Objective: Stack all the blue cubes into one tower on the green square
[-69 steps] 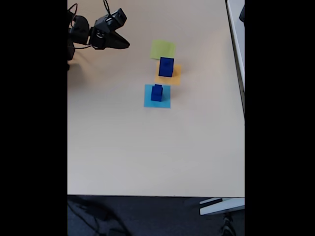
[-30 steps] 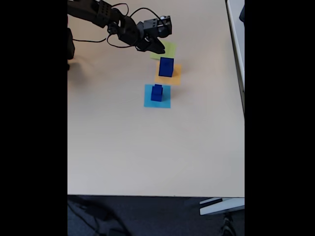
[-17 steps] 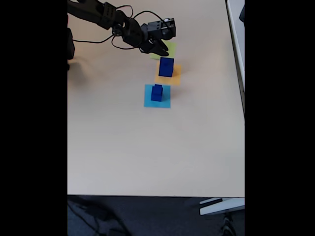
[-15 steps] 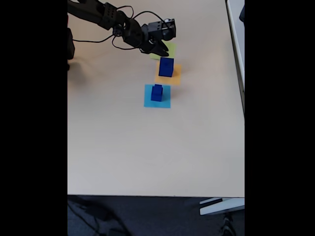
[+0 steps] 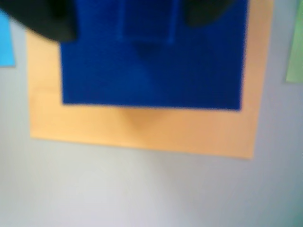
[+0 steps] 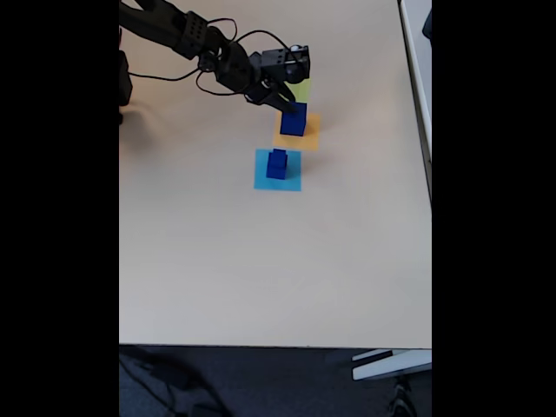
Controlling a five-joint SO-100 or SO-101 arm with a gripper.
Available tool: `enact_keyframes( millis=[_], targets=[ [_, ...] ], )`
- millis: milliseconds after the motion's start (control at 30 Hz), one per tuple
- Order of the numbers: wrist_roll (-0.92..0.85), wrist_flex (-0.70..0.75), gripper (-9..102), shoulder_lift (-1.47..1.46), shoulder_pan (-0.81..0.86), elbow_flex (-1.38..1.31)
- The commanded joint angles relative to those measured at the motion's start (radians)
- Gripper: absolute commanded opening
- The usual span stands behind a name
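Observation:
In the fixed view a large blue cube (image 6: 294, 121) stands on the orange square (image 6: 311, 137). My gripper (image 6: 286, 102) hangs just above its far edge, hiding part of the green square (image 6: 302, 88). A smaller blue pile (image 6: 277, 163), narrower at its top, stands on the light-blue square (image 6: 278, 180). In the wrist view the large blue cube (image 5: 151, 66) is close below, blurred, with a faint smaller square outline on its top face. Dark fingertips (image 5: 47, 21) show at the top left and top right, so the gripper (image 5: 128, 14) is open and holds nothing. A sliver of the green square (image 5: 295, 61) shows at the right edge.
The beige table (image 6: 261, 261) spreads wide in front of the squares. The arm (image 6: 187, 35) and its cables reach in from the top left. The table's right edge (image 6: 429, 174) lies well off to the right. The light-blue square (image 5: 5, 42) touches the wrist view's left edge.
The arm has swung from the far left over to the squares and lowered, so the gripper now hangs over the large cube on the orange square. The cubes have not moved.

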Motion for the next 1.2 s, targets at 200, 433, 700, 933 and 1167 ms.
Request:
enact_keyframes(
  millis=[200, 433, 700, 933, 1167],
  targets=[
    [0.021, -0.014, 11, -0.017, -0.008, -0.101],
    [0.028, -0.014, 11, -0.031, -0.026, -0.109],
    [0.003, -0.003, 11, -0.038, -0.04, -0.106],
    [0.003, 0.003, 11, -0.043, -0.035, -0.101],
    [0.011, 0.005, 11, -0.048, -0.04, -0.095]
  ],
)
